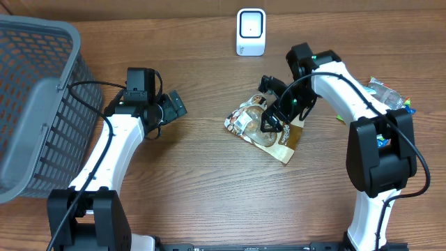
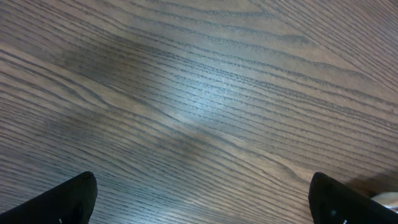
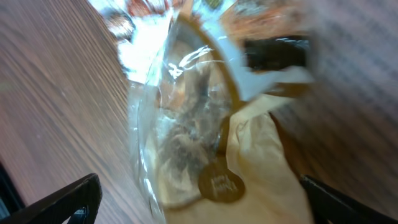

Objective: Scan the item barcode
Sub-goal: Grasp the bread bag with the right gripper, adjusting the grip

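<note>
Since the right gripper (image 1: pixel 270 125) hangs with its jaws spread wide and nothing in them, straddling the snack bag (image 1: pixel 245 120) at the centre of the overhead frame, the step in hand looks like taking hold of that bag. A good grip would pinch one edge of the crinkly plastic, not the loose middle, leaving the printed face clear to turn toward the scanner (image 1: pixel 251 32) at top centre. Where the barcode sits I cannot tell. The left gripper (image 1: pixel 169 107), left of centre, is likewise wide open and empty above the table (image 2: pixel 205 93).
</note>
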Controlling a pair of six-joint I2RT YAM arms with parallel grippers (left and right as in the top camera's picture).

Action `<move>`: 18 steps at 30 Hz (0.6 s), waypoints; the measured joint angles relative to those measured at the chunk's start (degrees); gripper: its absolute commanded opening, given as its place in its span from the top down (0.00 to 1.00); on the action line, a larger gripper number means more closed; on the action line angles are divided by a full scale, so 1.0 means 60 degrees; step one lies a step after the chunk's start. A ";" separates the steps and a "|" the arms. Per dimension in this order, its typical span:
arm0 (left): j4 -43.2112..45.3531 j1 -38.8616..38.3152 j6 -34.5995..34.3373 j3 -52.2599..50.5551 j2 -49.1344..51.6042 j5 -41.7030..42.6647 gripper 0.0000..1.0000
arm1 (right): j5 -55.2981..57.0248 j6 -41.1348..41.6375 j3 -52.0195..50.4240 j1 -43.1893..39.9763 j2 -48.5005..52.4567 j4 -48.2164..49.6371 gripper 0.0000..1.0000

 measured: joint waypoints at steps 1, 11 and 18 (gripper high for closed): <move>0.0000 0.0000 0.0000 0.0000 0.0000 0.0000 0.00 | 0.0000 -0.0022 -0.0168 0.0000 0.0000 0.0073 0.00; 0.0000 0.0000 0.0000 0.0000 0.0000 0.0000 0.00 | -0.0193 0.0565 -0.1512 -0.0004 0.0000 0.1147 0.78; 0.0000 0.0000 0.0000 0.0000 0.0000 0.0000 0.00 | -0.0586 0.1541 -0.1647 -0.0058 -0.0200 0.1443 0.96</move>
